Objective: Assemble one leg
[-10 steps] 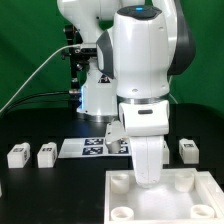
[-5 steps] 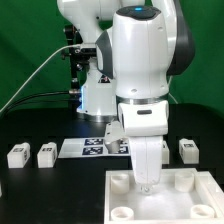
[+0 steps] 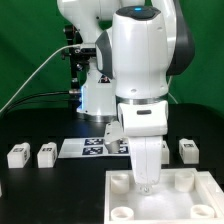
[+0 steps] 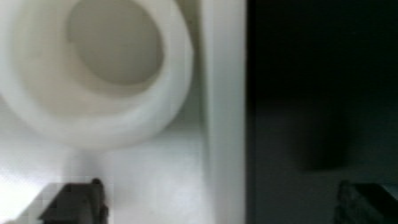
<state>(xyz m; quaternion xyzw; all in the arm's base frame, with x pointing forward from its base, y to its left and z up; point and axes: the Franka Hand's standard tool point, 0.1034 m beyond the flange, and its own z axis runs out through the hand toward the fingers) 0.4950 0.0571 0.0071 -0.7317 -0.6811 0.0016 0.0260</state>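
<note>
The large white panel with round corner sockets lies at the front. My gripper hangs low over its far edge; in the exterior view the fingers show below the hand. In the wrist view the gripper is open and holds nothing. One fingertip is over the panel next to a round socket. The other fingertip is over the black table beyond the panel's edge. Small white legs with tags lie on the table: two at the exterior view's left and two at its right.
The marker board lies flat behind the panel, partly hidden by my arm. The robot's base and black cables stand at the back before a green wall.
The gripper has opened between one second ago and half a second ago. Since then nothing has visibly moved.
</note>
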